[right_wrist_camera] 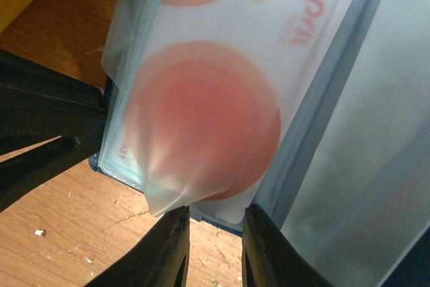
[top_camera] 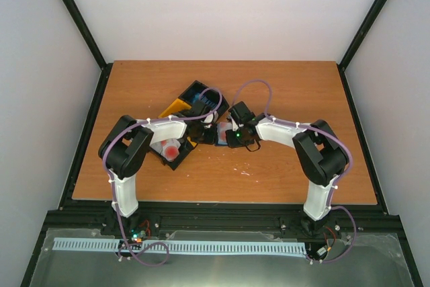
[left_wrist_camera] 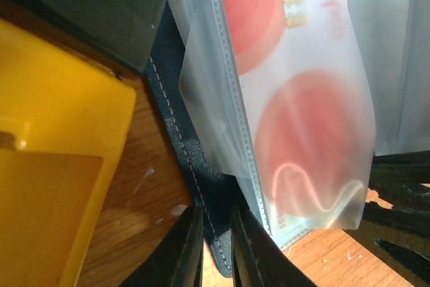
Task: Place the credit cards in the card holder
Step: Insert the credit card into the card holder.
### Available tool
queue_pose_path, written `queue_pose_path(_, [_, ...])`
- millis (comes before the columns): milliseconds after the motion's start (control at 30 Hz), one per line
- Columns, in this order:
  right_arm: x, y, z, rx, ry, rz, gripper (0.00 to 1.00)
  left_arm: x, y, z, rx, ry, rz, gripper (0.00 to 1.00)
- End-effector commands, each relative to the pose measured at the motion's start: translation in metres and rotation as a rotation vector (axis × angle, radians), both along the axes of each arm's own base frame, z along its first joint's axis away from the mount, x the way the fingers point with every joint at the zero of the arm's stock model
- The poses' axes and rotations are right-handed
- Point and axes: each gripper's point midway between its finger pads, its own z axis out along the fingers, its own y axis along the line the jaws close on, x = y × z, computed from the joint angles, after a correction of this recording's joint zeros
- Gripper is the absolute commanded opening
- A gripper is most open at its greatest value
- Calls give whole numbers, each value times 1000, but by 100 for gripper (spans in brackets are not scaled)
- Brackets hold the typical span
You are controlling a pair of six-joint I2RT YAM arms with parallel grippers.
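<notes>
**Risk: card drags back out, or holder slips away**

Where things are: the card holder (left_wrist_camera: 193,169) lies open at frame centre of the top view, between both wrists and just beside the black-and-yellow tray (left_wrist_camera: 60,152). A white credit card (right_wrist_camera: 222,99) with red blotches sits behind a clear sleeve (left_wrist_camera: 205,109) of the holder. Can't tell if it's fully seated, since its far edge runs out of the right wrist frame.

Pincers:
- left gripper (left_wrist_camera: 216,233): narrow, tips slightly apart over the navy cover edge at the bottom of its frame.
- right gripper (right_wrist_camera: 213,233): narrow gap, tips at the lower edge of card and holder. Bare table (right_wrist_camera: 74,233) shows through the gap. Can't tell whether it pinches anything.

What could go wrong, as I judge it:
- The sleeve corner looks puckered, lower left of the right wrist frame. If the right tips catch that film on retreat, they'd likely pull the card out with it.
- If the right jaws close where they are, they may grab sleeve and card together, with the same result.
- The left tips are only over a thin strip of cover, with no hold on it. Any sideways push from the right arm could slip it, and the holder would skid toward the tray or fold shut.
- The two grippers are nearly touching at frame centre, so a small lateral move risks finger-to-finger contact.
- A second card (top_camera: 172,148) waits in the tray, lower left of centre. Reaching for it with the left means moving off the cover, and nothing pins the holder open.
</notes>
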Motion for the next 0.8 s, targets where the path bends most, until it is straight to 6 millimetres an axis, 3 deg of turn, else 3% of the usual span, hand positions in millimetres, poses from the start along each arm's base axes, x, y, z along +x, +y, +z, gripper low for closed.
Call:
queue_pose_path(0, [-5, -2, 9, -2, -16, -1, 25, 4, -4, 10, -8, -27, -19, 14])
queue_pose_path(233, [-30, -23, 20, -39, 35, -34, 34, 8, -3, 17, -5, -47, -10, 14])
queue_pose_path(333, [-36, -27, 34, -9, 34, -62, 35, 8, -4, 23, -13, -54, -8, 15])
queue_pose_path(433, [-26, -36, 47, 31, 8, -144, 35, 9, -2, 31, -15, -70, 7, 16])
queue_pose_path(567, [3, -54, 50, 0, -33, -289, 36, 10, 1, 51, -34, -111, 25, 19])
queue_pose_path(767, [32, -33, 50, 76, -47, -300, 31, 21, -8, 86, -141, -163, 24, 36])
